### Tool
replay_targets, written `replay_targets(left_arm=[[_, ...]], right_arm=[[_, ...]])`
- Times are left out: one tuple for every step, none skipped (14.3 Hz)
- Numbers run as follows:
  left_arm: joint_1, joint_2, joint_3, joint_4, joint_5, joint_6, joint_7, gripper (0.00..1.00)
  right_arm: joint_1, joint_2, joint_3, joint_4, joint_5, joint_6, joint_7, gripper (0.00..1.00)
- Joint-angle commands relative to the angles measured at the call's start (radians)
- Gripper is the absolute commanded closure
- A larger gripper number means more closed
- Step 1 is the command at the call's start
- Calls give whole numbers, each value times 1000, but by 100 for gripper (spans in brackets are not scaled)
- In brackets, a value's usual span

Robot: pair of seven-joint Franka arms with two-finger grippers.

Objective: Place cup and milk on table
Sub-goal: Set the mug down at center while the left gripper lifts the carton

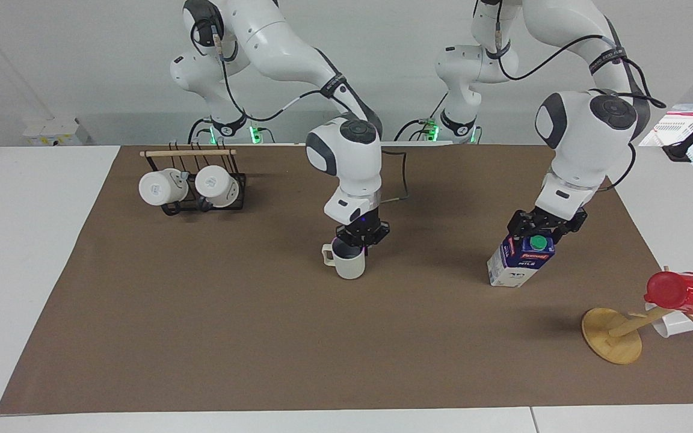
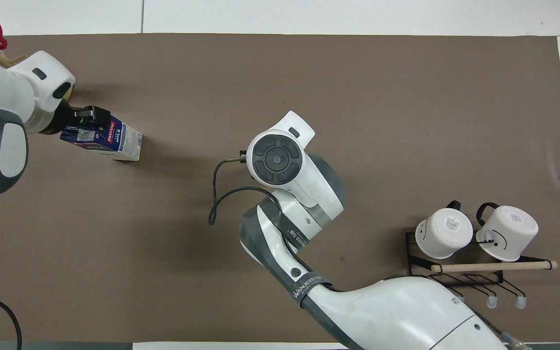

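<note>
The cream-white cup (image 1: 348,264) stands upright at the middle of the brown mat (image 1: 202,337) on the white table (image 1: 21,240). My right gripper (image 1: 360,237) is shut on its rim, one finger inside. In the overhead view the right arm's wrist hides both. The blue and white milk carton (image 1: 520,263) stands on the mat toward the left arm's end; it also shows in the overhead view (image 2: 110,141). My left gripper (image 1: 540,231) is open and low over its gable top, jaws on either side of the ridge above the green cap; it also shows in the overhead view (image 2: 88,115).
A black wire rack (image 1: 193,186) with two white mugs lies near the robots at the right arm's end, also in the overhead view (image 2: 474,233). A wooden cup tree (image 1: 611,343) with a red cup (image 1: 680,291) stands farther from the robots than the carton.
</note>
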Motion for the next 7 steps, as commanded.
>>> replay_targets(left_arm=[[2, -20, 1, -33, 22, 33, -18, 77], [2, -19, 1, -32, 22, 33, -16, 96], [1, -19, 1, -27, 22, 33, -16, 100], [-1, -22, 1, -21, 20, 32, -16, 100], [-7, -23, 3, -3, 20, 16, -18, 100], [-12, -25, 3, 14, 22, 4, -33, 100], [-21, -22, 3, 37, 22, -11, -74, 100]], right_arm=[[0, -10, 1, -24, -13, 21, -2, 84], [0, -10, 1, -24, -13, 19, -2, 73], [2, -10, 1, -22, -13, 18, -1, 43], [2, -10, 1, -18, -13, 16, 2, 1], [2, -10, 1, -8, -12, 11, 6, 0], [2, -13, -1, 2, -10, 7, 9, 0], [-1, -27, -1, 5, -6, 2, 9, 0]])
